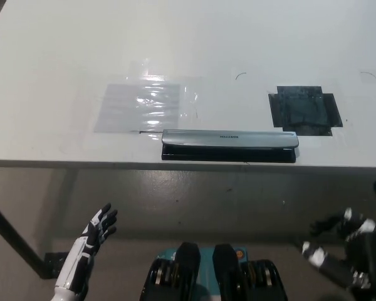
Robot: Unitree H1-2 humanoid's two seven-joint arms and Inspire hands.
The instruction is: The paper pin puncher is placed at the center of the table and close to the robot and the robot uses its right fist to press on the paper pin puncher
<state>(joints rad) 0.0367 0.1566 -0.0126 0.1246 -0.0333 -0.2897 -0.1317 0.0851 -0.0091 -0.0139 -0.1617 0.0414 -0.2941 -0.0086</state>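
Observation:
The paper pin puncher (229, 145), a long silver bar on a black base, lies along the near edge of the white table (188, 44) at its middle. My black right hand (344, 248) hangs below the table edge at the lower right, well short of the puncher, with its fingers loosely curled and apart, holding nothing. At the lower left my white left hand (95, 233) rests below the table with its fingers spread.
A clear plastic sheet (141, 106) lies on the table left of and behind the puncher. A black taped patch (305, 111) sits to the right behind it. A dark table leg (12, 241) runs down at the far left over grey floor.

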